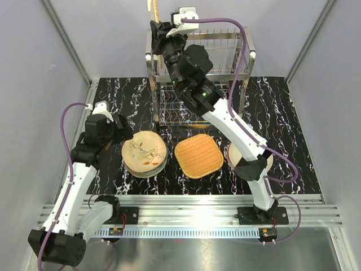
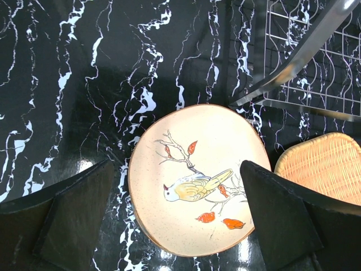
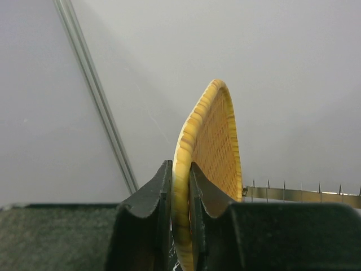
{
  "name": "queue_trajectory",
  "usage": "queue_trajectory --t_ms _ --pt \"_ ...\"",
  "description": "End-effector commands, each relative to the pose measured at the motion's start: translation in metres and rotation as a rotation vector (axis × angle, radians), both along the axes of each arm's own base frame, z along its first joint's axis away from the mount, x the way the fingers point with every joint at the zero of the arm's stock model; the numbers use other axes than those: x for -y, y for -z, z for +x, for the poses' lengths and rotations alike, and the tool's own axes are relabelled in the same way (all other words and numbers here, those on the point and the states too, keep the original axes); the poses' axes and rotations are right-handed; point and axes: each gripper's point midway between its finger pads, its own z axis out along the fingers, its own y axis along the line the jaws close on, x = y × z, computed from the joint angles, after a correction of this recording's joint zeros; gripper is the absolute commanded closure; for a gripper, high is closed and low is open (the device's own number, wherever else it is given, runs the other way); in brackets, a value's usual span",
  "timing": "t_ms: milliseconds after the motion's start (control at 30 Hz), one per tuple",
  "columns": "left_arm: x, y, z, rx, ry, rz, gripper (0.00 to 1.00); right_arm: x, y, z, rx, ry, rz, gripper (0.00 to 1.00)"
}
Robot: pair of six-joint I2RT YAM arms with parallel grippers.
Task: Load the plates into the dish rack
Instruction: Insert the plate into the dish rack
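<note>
The steel dish rack (image 1: 225, 52) stands at the back of the table. My right gripper (image 1: 159, 28) is raised over the rack's left end, shut on the rim of an orange woven plate (image 3: 217, 135) held on edge; that plate's top (image 1: 153, 10) pokes above the arm. My left gripper (image 2: 176, 166) hangs open near the back-left edge of a cream bird-and-branch plate (image 2: 192, 175), not touching it. From above, the bird plate (image 1: 144, 153) tops a small stack. A second orange woven plate (image 1: 198, 156) lies flat at the centre.
A cream plate stack (image 1: 232, 152) lies at the right, largely hidden under my right arm. The rack's leg and lower grid shelf (image 2: 316, 73) are just beyond the bird plate. The rack's top tines (image 3: 299, 195) show to the right of the held plate. Grey walls enclose the table.
</note>
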Motion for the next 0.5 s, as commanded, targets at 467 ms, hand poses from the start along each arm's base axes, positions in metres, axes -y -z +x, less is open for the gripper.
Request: queue_trajectory --t_ms 467 --pt "0.017 -0.012 0.01 0.037 0.054 -0.033 0.01 0.032 -0.02 0.045 0.152 0.084 0.146 1.0"
